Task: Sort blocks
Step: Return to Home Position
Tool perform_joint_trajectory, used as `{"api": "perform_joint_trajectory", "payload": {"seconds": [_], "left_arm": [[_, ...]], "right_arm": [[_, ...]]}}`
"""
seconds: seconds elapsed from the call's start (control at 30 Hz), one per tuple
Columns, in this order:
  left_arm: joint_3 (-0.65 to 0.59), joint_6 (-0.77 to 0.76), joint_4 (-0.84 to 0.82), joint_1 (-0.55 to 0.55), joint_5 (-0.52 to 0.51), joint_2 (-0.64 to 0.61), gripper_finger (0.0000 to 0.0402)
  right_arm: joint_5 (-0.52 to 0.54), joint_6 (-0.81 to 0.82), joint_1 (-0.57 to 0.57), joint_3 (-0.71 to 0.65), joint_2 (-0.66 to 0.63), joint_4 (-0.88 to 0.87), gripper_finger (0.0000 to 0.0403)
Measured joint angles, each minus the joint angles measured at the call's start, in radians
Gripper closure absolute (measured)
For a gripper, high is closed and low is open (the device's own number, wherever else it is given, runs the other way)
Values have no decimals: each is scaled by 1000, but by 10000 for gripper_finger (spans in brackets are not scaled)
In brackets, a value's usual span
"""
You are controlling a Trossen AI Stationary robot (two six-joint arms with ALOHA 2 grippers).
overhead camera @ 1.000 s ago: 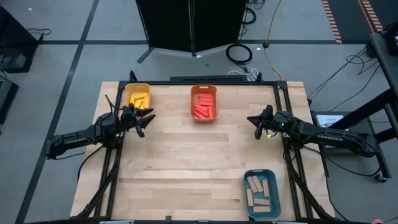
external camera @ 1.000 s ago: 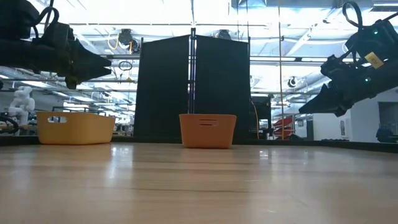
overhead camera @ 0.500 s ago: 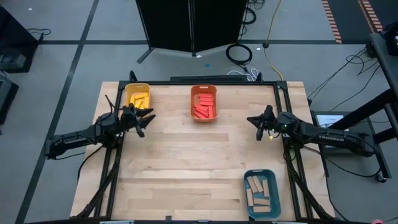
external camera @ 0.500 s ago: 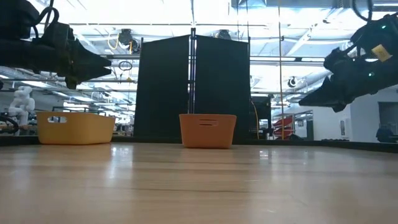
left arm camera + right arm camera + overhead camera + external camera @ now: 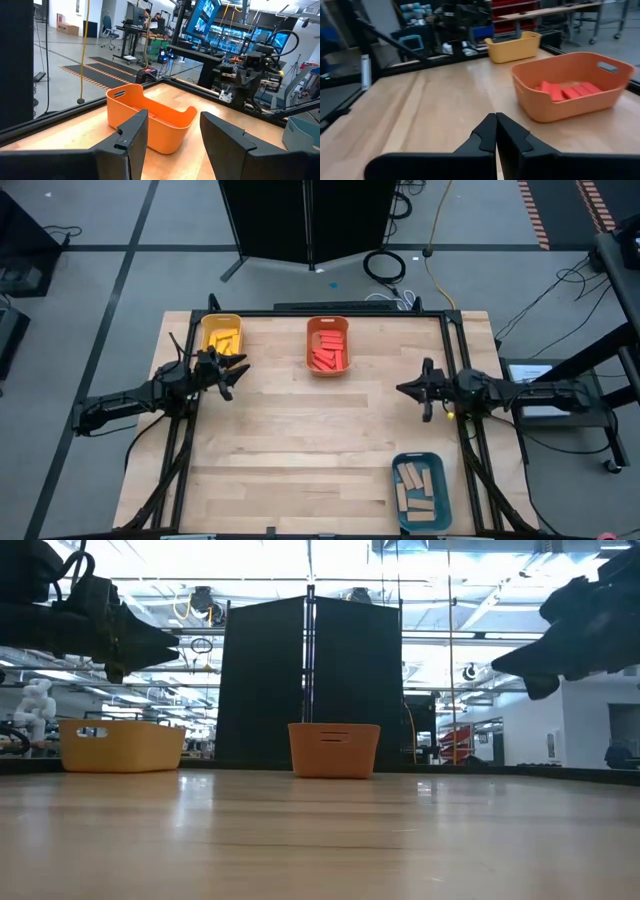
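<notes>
The high view looks straight down on the whole table (image 5: pixel 300 450); the low view sits level at tabletop height. Both wrist views, from opposite sides, share the orange bin (image 5: pixel 170 130).

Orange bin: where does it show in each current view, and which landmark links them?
High view: orange bin mid-table at the back edge, red blocks inside.
Low view: orange bin centred before the black panel.
Left wrist view: orange bin ahead of the open left claw.
Right wrist view: orange bin ahead of the shut right claw.
Landmark: yellow bin, absent only from left wrist view.
</notes>
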Motion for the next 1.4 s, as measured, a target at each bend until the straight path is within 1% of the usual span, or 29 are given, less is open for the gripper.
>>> {"api": "perform_joint_trajectory", "payload": {"seconds": [0.17, 0.27, 1.4], "left_arm": [[0, 0, 0, 0, 0, 0, 226], [0, 0, 0, 0, 0, 0, 226], [0, 0, 0, 0, 0, 0, 226]], "right_arm": [[0, 0, 73, 0, -2, 0, 403], [0, 0, 95, 0, 1, -1, 403], [1, 0, 99, 0, 2, 0, 403]]}}
